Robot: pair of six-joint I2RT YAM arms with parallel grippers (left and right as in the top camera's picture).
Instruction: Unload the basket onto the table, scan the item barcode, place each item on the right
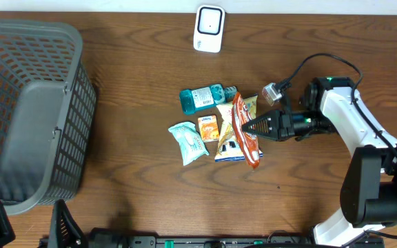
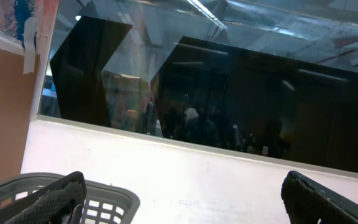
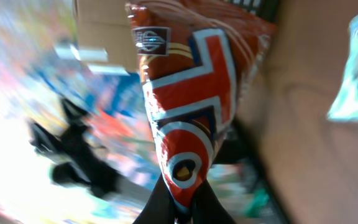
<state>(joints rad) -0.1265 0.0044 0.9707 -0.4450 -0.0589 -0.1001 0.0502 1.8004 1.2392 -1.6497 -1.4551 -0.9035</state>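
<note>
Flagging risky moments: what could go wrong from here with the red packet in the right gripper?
The right gripper pinches the red packet by one end only, so it may slip or swing. It is right over the other snacks and could drag one along. The white scanner is across the table, and no barcode is visible yet.

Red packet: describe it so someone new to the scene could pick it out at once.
On the brown table, look right of the grey basket to the cluster of groceries at centre. At its right edge the right gripper pinches a long, narrow packet. It is the only red one, with white and blue stripes.
</note>
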